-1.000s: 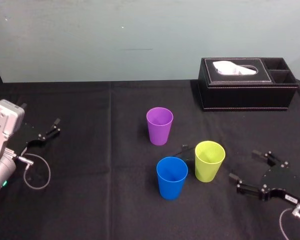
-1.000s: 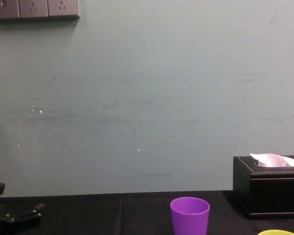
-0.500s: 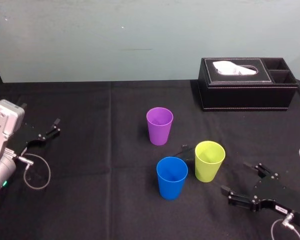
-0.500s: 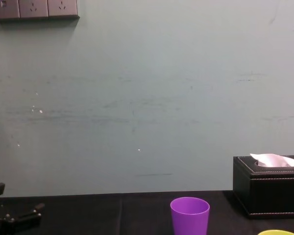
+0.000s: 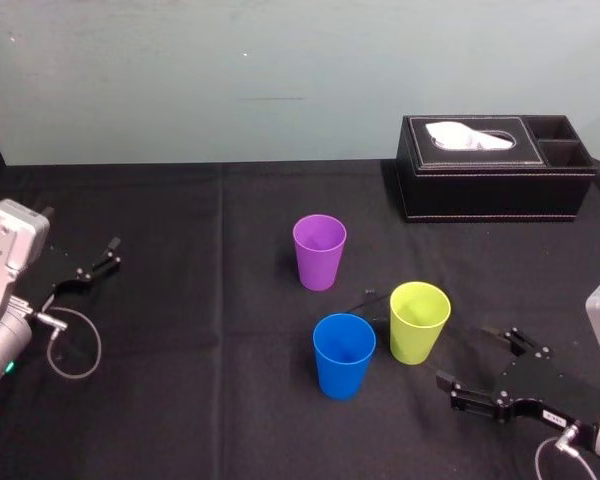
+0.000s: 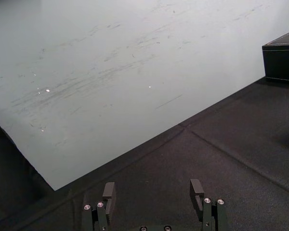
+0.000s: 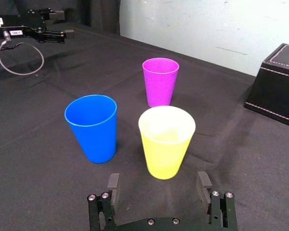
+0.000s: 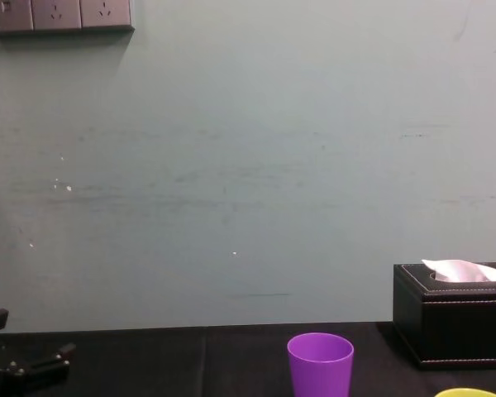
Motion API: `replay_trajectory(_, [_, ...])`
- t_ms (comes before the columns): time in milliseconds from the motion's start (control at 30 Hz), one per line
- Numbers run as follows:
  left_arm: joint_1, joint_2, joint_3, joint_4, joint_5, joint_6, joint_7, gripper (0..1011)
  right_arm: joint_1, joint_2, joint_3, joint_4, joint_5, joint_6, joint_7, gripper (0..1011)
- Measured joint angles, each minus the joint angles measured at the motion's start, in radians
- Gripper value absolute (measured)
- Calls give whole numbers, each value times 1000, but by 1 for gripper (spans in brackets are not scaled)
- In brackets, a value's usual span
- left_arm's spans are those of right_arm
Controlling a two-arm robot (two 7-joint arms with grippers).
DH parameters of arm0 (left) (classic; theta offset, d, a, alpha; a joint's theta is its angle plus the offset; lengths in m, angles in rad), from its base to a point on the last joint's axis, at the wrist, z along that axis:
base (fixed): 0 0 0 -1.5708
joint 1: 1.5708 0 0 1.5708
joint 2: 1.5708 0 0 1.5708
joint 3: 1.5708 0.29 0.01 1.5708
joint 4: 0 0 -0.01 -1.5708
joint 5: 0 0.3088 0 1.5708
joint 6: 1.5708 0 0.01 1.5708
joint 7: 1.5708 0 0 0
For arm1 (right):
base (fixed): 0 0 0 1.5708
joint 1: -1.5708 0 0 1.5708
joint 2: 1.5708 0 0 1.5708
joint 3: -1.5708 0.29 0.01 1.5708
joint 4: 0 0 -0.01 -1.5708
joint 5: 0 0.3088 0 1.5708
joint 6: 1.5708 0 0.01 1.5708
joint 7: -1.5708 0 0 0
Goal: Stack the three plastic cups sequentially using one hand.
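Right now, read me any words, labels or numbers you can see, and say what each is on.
On the left pincer, a small white label: too small to read.
On the right pincer, a white sticker: too blurred to read.
No print visible on the purple cup, yellow-green cup, blue cup or tissue box.

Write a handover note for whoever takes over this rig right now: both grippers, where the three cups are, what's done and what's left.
Right gripper: open, empty, low over the table, just right of the yellow-green cup, jaws facing it.
Left gripper: open, empty, parked at the table's left side.
Cups: purple cup farthest back, blue cup nearest, yellow-green to the blue's right. All are upright, mouths up, apart from each other.
Done: nothing stacked, no cup grasped.
Left: grasp a cup, probably the yellow-green, nest it into another, then add the third.
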Motion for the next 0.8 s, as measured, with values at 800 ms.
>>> replay_trajectory(800, [0,0,0,0,0,0,0,1010,63,-57,-29,34,-40,18,-5,1004])
